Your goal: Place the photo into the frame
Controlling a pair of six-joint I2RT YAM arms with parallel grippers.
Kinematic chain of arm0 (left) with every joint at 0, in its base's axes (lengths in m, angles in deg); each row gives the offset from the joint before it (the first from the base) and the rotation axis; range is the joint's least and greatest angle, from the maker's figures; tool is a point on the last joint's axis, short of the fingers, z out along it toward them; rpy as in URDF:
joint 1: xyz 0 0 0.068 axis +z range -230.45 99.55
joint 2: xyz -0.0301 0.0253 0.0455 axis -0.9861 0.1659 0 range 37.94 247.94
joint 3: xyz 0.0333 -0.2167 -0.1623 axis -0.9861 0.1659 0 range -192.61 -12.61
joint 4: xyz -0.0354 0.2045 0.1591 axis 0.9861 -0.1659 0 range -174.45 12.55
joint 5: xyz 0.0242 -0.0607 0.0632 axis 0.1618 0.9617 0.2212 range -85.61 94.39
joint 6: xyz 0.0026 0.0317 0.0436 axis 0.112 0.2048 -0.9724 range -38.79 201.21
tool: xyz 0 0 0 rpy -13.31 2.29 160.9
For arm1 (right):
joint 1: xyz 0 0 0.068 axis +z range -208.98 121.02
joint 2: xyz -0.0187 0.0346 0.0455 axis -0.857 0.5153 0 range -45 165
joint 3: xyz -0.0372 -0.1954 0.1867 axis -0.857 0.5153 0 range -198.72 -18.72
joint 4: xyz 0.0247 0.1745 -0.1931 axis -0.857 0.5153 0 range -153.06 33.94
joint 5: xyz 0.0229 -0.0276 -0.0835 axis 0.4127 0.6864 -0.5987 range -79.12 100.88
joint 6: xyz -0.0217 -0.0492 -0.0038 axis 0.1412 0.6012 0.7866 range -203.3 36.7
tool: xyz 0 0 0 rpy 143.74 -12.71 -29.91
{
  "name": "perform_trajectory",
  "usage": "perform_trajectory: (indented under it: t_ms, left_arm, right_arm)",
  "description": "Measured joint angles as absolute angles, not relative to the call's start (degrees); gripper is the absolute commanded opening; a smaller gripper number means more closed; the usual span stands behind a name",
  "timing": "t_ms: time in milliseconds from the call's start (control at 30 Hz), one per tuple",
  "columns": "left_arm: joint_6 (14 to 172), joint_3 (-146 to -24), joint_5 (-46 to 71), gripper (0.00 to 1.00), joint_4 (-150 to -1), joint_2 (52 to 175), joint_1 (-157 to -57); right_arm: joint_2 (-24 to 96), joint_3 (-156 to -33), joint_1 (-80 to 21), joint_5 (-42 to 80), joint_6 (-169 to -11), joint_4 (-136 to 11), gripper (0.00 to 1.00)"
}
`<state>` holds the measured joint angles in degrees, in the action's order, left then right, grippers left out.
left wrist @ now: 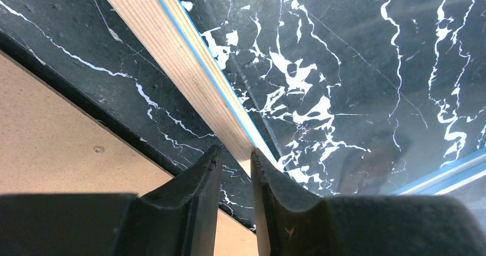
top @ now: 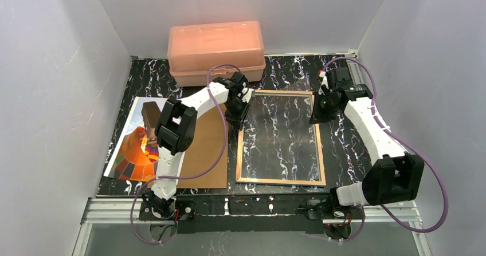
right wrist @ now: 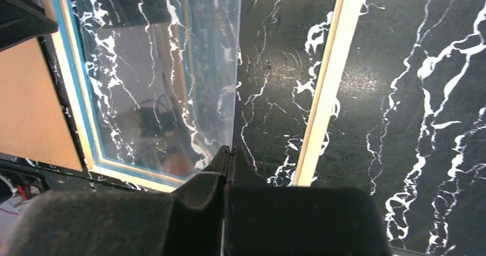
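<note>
Frame (top: 320,153) lies flat mid-table, back side up. Photo (top: 133,153) is face up at the left edge, partly under the left arm, and touches the brown backing board (top: 206,153) between it and the frame. Left gripper (left wrist: 235,153) sits at the frame's left side with its jaws narrow over the wooden rail; can't tell if they pinch it. Right gripper (right wrist: 230,150) is at the right side, clamped on the edge of the clear pane (right wrist: 172,67), which looks lifted off the right rail. Peach box (top: 216,47) sits far, by the back wall.
</note>
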<state>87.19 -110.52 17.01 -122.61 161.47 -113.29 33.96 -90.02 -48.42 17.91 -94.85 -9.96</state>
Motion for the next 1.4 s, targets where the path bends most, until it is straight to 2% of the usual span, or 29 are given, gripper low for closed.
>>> perform_trajectory:
  t_ms: [467,700,1100,1400]
  left_arm:
    - [84.3,-104.8,13.3,0.19,-118.6,157.3,-112.5]
    - [83.7,-103.7,13.9,0.19,-118.3,156.6,-110.5]
    - [83.0,-98.2,23.1,0.17,-118.7,153.8,-106.7]
    - [82.3,-94.7,25.6,0.14,-119.9,153.3,-103.7]
  right_arm:
    - [29.7,-83.3,-48.0,26.3,-99.7,-16.3,0.01]
    - [29.5,-81.8,-45.5,26.6,-101.8,-18.7,0.01]
    - [23.7,-80.9,-45.3,29.3,-106.3,-24.0,0.01]
    - [22.5,-78.4,-45.2,29.3,-108.8,-27.6,0.01]
